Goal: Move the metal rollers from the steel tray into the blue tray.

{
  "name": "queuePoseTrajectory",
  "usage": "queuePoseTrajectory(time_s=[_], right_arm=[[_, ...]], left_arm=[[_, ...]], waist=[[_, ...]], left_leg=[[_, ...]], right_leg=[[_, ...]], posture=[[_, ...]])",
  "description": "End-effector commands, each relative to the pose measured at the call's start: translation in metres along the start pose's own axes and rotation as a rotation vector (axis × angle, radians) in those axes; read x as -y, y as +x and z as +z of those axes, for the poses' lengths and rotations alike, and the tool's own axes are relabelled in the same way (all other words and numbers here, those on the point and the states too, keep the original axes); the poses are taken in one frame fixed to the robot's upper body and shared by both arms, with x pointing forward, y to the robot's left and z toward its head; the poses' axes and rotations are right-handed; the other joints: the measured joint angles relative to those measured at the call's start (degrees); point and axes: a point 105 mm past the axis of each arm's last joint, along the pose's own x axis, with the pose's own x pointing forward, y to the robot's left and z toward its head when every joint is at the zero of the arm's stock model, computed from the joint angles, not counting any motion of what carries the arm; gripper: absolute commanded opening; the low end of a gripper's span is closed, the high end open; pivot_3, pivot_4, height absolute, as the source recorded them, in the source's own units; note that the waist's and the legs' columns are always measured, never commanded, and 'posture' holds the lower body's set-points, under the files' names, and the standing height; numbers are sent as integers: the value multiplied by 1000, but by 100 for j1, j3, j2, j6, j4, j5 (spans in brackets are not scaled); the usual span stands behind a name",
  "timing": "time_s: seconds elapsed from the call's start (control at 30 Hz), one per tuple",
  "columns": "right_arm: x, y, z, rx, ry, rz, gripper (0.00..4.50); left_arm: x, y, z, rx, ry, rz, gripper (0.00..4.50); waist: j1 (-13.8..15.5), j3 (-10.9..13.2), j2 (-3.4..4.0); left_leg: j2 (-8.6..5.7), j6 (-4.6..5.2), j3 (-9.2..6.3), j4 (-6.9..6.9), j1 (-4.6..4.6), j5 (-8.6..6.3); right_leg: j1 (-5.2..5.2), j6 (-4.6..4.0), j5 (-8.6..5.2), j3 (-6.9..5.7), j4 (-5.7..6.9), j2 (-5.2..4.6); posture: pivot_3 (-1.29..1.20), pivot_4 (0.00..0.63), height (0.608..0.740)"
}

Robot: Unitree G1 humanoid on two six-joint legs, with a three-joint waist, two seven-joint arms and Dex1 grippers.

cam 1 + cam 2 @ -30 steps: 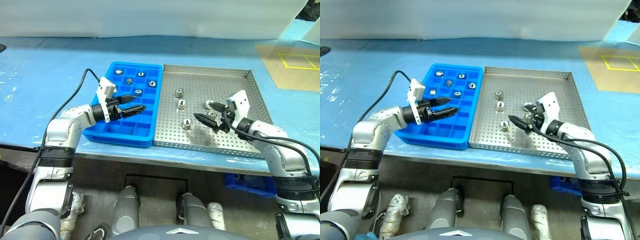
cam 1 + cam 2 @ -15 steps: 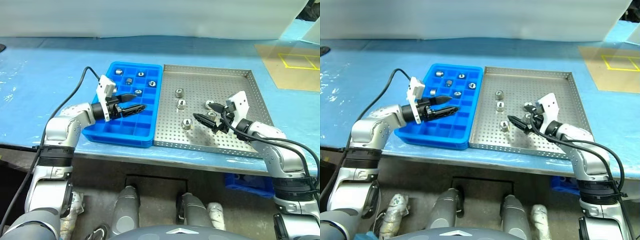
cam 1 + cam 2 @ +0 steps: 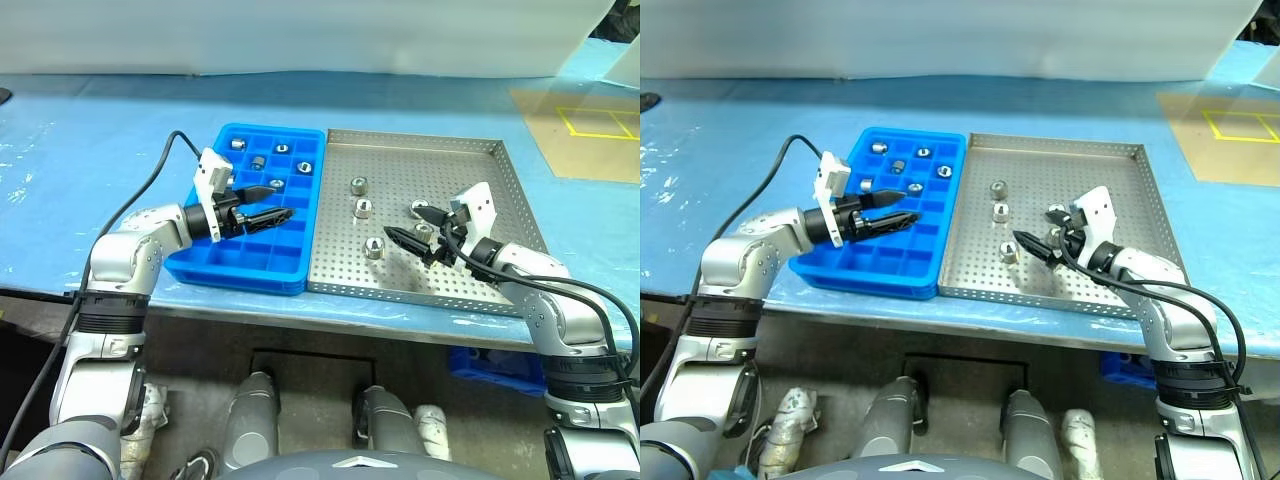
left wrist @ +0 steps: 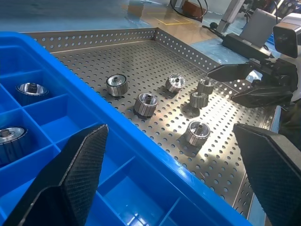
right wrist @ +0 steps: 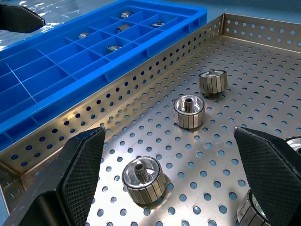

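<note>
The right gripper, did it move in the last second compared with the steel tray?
No. The right gripper hangs over the same spot of the steel tray, beside the same metal rollers, jaws open.

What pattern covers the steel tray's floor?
Rows of small round holes across the steel tray, clearest in the right wrist view.

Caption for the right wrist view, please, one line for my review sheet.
Open right gripper over the steel tray, three metal rollers ahead, blue tray beyond.

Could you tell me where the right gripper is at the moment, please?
In the head views the right gripper hangs open over the right half of the steel tray, beside two rollers, with a third roller just to its left.
</note>
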Motion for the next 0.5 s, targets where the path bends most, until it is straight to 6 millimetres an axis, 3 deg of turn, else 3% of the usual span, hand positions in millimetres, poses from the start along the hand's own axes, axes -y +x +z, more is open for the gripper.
queuePoseTrajectory(time_s=[0.03,0.5], right_arm=[[-5,-4,14,43,-43,12,4487],[-17,1,35,53,-53,20,4487]], left_arm=[[5,0,9,22,32,-17,4500],[6,0,9,17,30,-24,4500]], waist=[[-1,0,0],[-1,0,0]], left_leg=[[0,0,0,0,0,0],[0,0,-1,-2,1,0]], right_leg=[[0,0,0,0,0,0],[0,0,0,0,0,0]], posture=[[-46,150,740],[-46,150,740]])
